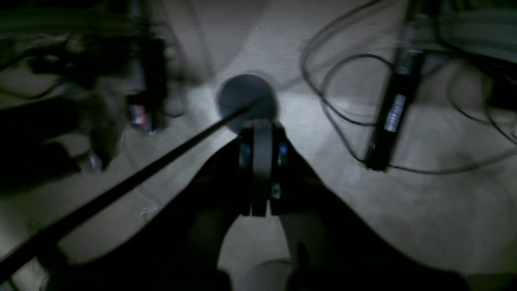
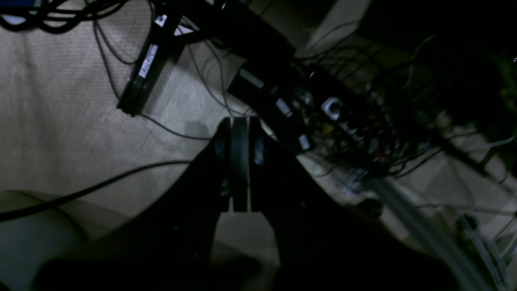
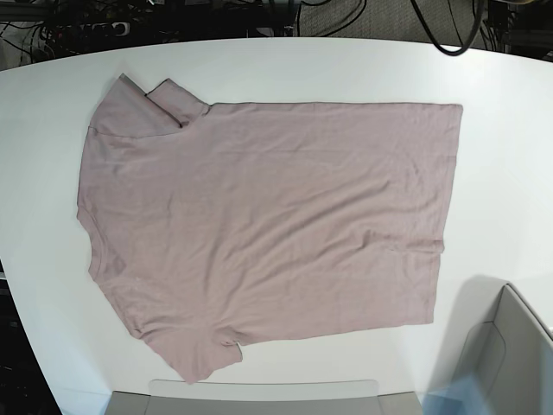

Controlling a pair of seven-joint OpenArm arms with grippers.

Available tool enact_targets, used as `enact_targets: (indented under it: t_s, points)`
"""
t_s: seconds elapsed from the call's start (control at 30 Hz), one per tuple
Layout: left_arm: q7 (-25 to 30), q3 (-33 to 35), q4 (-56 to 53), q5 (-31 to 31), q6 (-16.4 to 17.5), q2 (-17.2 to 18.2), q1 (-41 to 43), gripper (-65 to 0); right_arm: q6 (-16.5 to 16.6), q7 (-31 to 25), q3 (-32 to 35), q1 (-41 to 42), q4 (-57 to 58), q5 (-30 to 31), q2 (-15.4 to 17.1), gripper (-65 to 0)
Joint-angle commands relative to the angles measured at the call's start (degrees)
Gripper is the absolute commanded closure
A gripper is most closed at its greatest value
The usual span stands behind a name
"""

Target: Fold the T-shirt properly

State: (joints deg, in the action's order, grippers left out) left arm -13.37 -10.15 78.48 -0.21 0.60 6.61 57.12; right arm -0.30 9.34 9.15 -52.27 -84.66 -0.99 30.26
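Across the middle of the white counter (image 3: pixel 510 130) the plain dusty pink-mauve short-sleeved cotton T-shirt (image 3: pixel 268 225) is spread flat, as seen in the base view. Its ribbed neck edge is turned toward the counter's left side and its straight hem toward the right. One sleeve sticks outward, creased, at the far left corner of the shirt, and the other sleeve is laid out at the near left corner, close to the counter's near edge. Beyond the hem, at the near right of the shirt, a pale grey box-like part (image 3: pixel 510 346) is seen; what it is cannot be told. No arm is seen over the shirt.

In the dim wrist views, the black left gripper (image 1: pixel 261 169) and the black right gripper (image 2: pixel 239 161) are each seen clenched with nothing between the jaws, above a pale floor strewn with black cables (image 1: pixel 343 105).
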Motion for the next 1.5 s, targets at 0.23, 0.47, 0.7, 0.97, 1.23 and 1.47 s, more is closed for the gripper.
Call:
enact_targets:
  t_s: [0.23,0.47,0.7,0.97,1.23,1.47]
  points:
    - [1.19,-1.67,17.13,0.16,-0.29,-2.79,13.07,0.0,0.34,-1.04,-0.05,-7.11,-18.41,11.76,6.62,-0.3]
    - [1.19,-3.52,26.80,0.16,-0.29,-3.75,14.66,0.0,0.34,-1.04,-0.14,-5.18,-26.41,12.64,7.59,-0.3]
    - [1.19,-10.29,34.01,0.25,-0.29,-8.68,8.33,0.0,0.34,-1.04,-0.40,-0.43,-30.90,12.64,7.59,-0.4]
    - [-2.06,-10.37,37.52,0.25,-0.21,-8.59,-3.28,-0.3,0.34,1.16,-0.49,9.77,-33.45,12.73,3.89,-0.5]
    - [-9.62,-10.29,38.49,0.25,3.75,-8.41,-16.02,-8.3,0.34,7.32,-2.33,16.36,-33.80,12.82,-6.48,-8.4]
    - [-10.15,-10.20,38.23,0.25,13.33,-2.61,-18.22,-11.7,0.25,7.40,-8.66,13.28,-33.80,26.01,-7.89,-24.4]
